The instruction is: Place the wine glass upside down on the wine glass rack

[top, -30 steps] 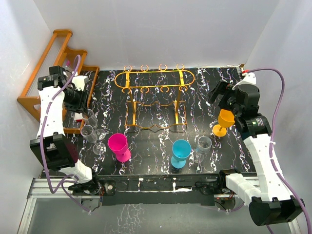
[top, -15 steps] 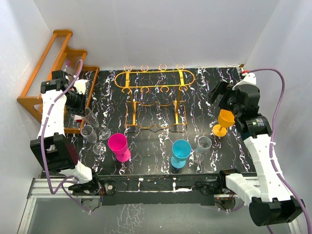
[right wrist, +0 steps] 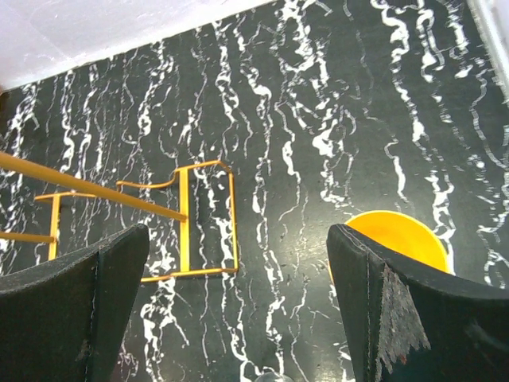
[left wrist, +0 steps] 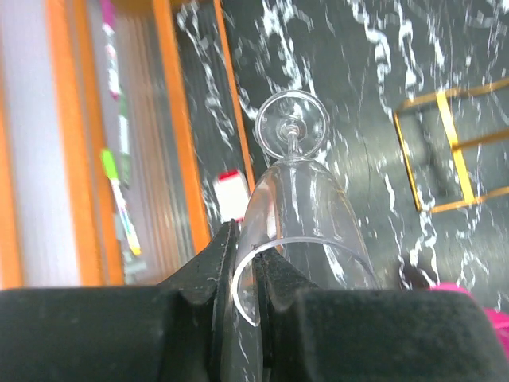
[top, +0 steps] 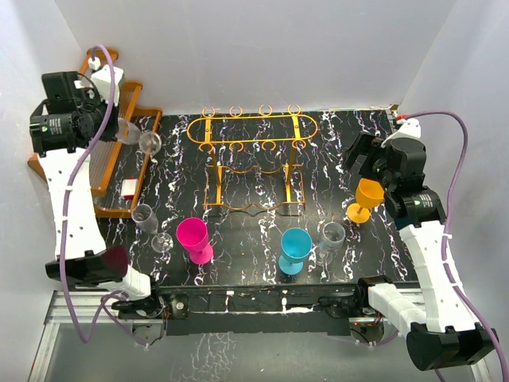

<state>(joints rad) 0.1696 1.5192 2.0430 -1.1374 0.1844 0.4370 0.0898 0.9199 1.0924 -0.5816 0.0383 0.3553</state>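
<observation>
One clear wine glass (left wrist: 298,199), rim pinched in the left gripper's (left wrist: 242,270) closed jaws, lies sideways above the tabletop's (top: 334,167) left edge, foot toward the wine glass rack (top: 253,118); the right gripper's (right wrist: 238,239) jaws gape empty.

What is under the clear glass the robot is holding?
Under the clear wine glass in the left hand: black marbled table. The hand hides whatever lies nearer.

Item 1, my left arm (top: 67,191): stretched tall, wrist at the far left. My left gripper (left wrist: 242,239): 2 fingers pinched on the wine glass (left wrist: 298,199) rim. Item 2, my right arm (top: 429,255): bent. My right gripper (right wrist: 238,232): 2 fingers spread wide, holding nothing.
</observation>
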